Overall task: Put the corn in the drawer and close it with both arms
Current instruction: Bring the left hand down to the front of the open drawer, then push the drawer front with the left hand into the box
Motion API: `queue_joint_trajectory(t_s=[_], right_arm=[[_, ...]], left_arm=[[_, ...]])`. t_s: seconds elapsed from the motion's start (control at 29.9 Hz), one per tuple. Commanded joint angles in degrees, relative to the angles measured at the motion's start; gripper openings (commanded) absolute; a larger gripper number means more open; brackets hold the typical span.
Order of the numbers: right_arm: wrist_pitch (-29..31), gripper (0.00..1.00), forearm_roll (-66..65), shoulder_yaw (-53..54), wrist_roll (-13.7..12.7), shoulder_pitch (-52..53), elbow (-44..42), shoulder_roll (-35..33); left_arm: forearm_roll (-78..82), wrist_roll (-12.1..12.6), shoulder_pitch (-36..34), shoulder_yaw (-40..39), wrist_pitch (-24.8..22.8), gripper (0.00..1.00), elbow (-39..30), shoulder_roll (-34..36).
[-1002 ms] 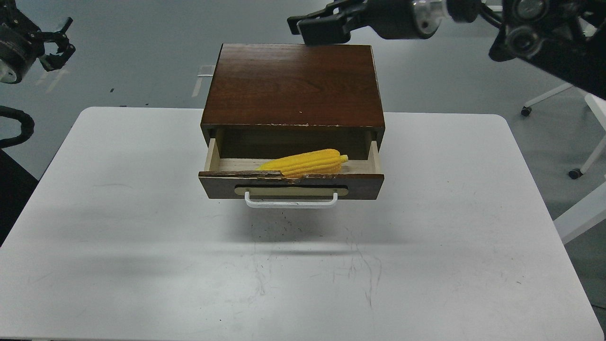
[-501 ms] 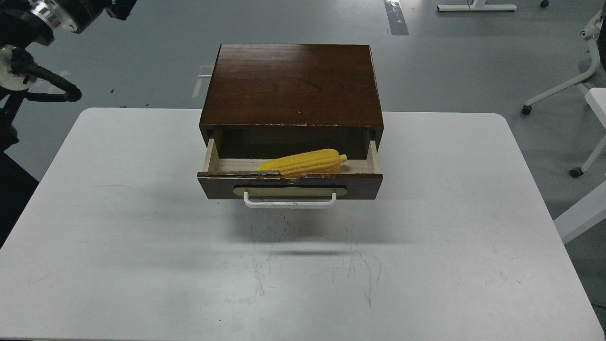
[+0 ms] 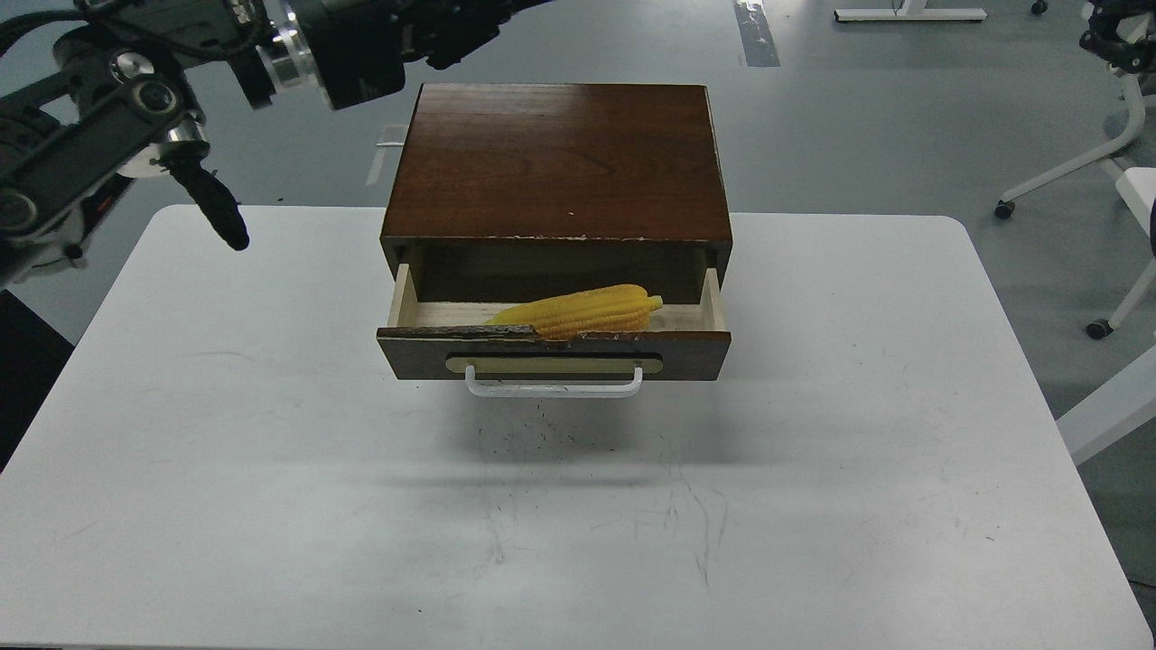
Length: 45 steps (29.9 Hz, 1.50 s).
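The yellow corn lies on its side in the open drawer, its tip to the left, resting against the chipped front edge. The drawer is pulled out from the dark brown box, and its white handle faces me. My left arm reaches in from the upper left. Its dark gripper hangs above the box's back left corner, and its fingers cannot be told apart. A small dark part of my right arm shows at the top right corner. Neither gripper touches the corn or the drawer.
The box stands at the back middle of a white table. A black cable stub hangs from my left arm over the table's back left corner. White chair legs with casters stand on the floor to the right.
My left arm has swung in from the far left across the top and now reaches above the box's back left corner. The corn and drawer have not moved.
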Motion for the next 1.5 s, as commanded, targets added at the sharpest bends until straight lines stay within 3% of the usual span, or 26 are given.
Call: queue_joint_trajectory(t_s=[0.0, 0.3, 0.4, 0.57, 0.94, 1.47], right_arm=[[0.02, 1.00, 4.97, 2.12, 0.09, -5.89, -4.87, 2.87], [0.02, 1.00, 10.26, 10.56, 0.26, -16.98, -10.51, 11.22], [0.02, 1.00, 10.26, 11.36, 0.26, -17.25, -10.60, 11.67], [0.02, 1.00, 10.26, 12.94, 0.26, -17.25, -10.51, 11.76], [0.02, 1.00, 10.00, 13.38, 0.35, -17.34, -10.69, 11.76], [0.02, 1.00, 10.00, 13.47, 0.35, -17.25, -10.69, 11.76]], left_arm=[[7.14, -0.08, 0.68, 0.37, 0.00, 0.00, -6.22, -0.20], [22.70, -0.08, 0.95, 10.10, 0.00, 0.00, -21.87, 0.68], [28.84, 0.01, 1.12, 13.53, 0.00, 0.00, -24.08, 0.77], [47.03, 0.01, 1.56, 21.27, 0.00, 0.00, -23.91, 0.51], [59.53, 0.09, 1.74, 26.21, 0.00, 0.00, -21.72, 0.94], [60.69, 0.36, 0.77, 26.12, 0.00, 0.00, -17.06, 2.26]])
